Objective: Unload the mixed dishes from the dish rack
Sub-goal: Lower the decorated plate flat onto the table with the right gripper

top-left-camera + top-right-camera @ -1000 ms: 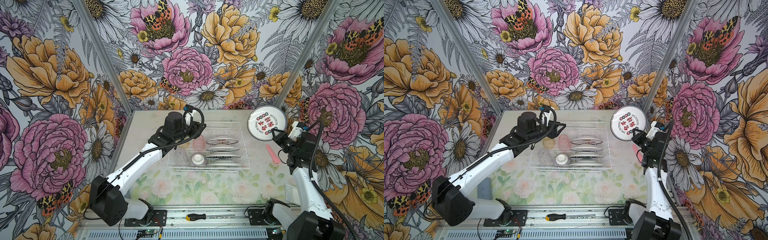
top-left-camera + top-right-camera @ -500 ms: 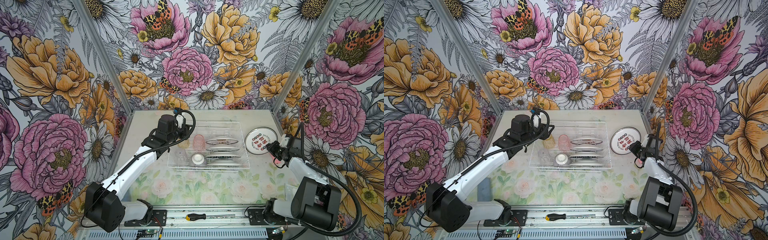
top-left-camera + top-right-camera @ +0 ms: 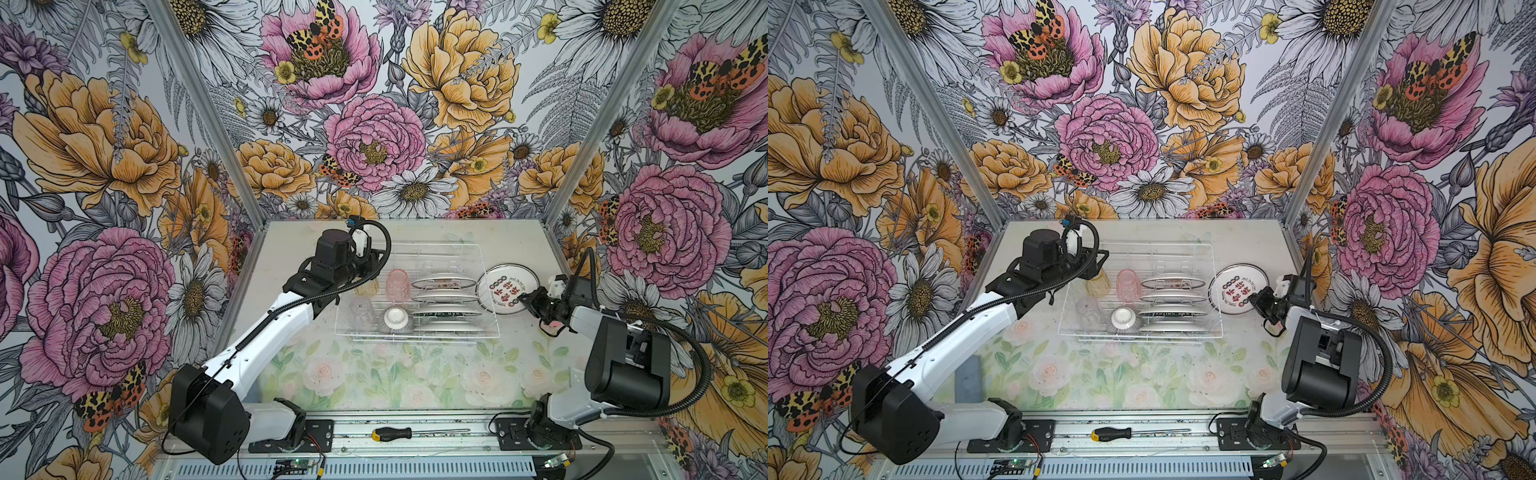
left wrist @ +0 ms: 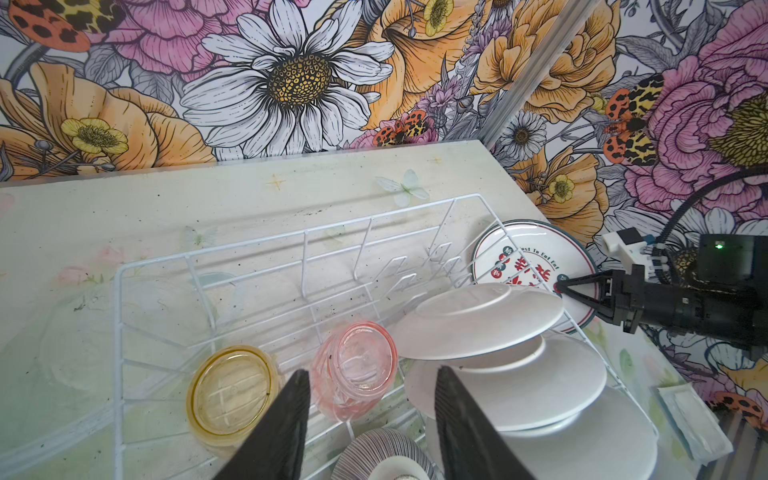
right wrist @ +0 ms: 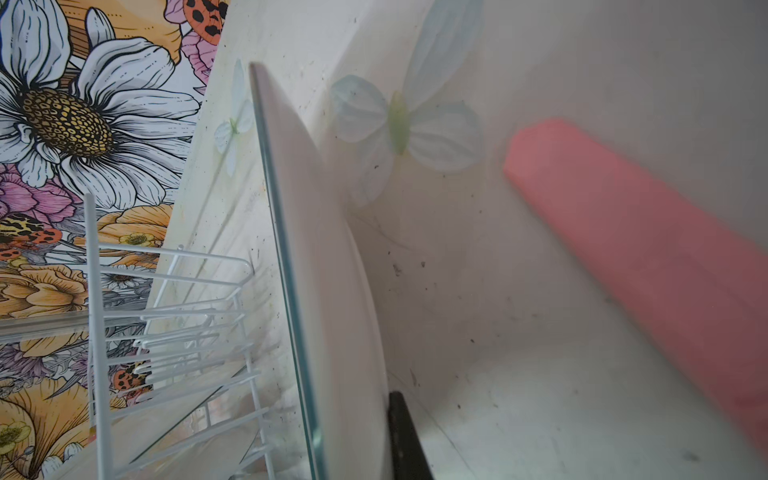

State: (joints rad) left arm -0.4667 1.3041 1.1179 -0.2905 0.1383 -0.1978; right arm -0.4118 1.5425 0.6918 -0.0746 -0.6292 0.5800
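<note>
Tumbler [image 3: 398, 284], pink, stands in rack [image 3: 473, 249] just below left gripper [image 4: 372, 374], in line with its gap — jaws half apart, empty. Right gripper [image 3: 524, 298] pinches plate [image 3: 505, 289] rim — plate ahead of it, beside rack.

Dish rack [image 3: 1142, 259] sits centrally on the table [image 3: 1100, 374]; inside it, first tumbler [image 3: 1098, 284] stands far-left; second tumbler [image 3: 1127, 284] just right of it; third tumbler [image 3: 1088, 311] near-left; bowl [image 3: 1124, 319] beside it; four plates [image 3: 1173, 299] occupy the right-hand slots; loose plate [image 3: 1238, 289] stands just right of the rack; screwdriver [image 3: 1111, 434] lies at the near edge.
</note>
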